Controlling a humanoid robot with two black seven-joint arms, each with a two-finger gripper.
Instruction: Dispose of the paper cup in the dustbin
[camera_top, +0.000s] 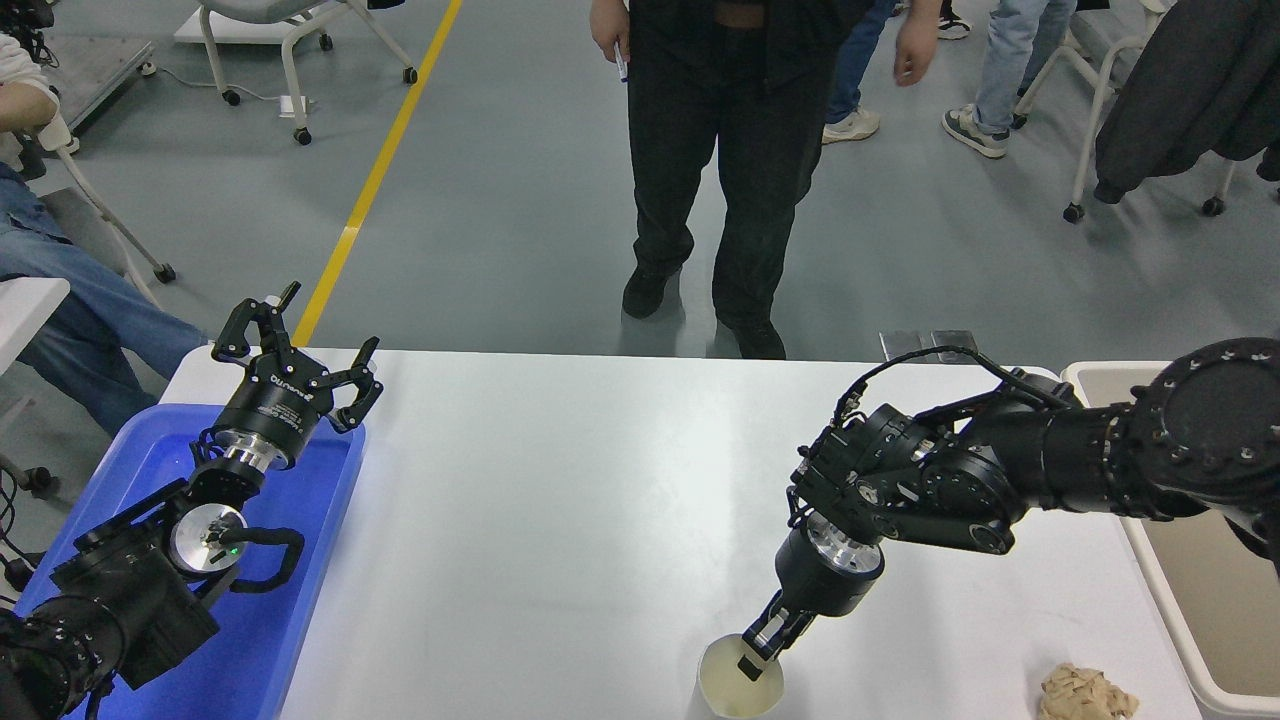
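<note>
The robot holds the paper cup (741, 680) by its rim.

The right gripper (757, 653) pinches the cup's far rim, one finger inside, at the near edge of the white table (560, 500). The dustbin (1185, 590) sits at the right. A crumpled paper wad (1086, 692) lies near the cup. The left gripper (298, 352) hangs wide open over the blue tray (300, 590).

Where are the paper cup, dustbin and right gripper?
paper cup (722, 690): head view, on its cream inside, near the left rim.
dustbin (1150, 545): head view, on its white left rim.
right gripper (762, 645): head view, between its fingertips at the cup's rim.
</note>
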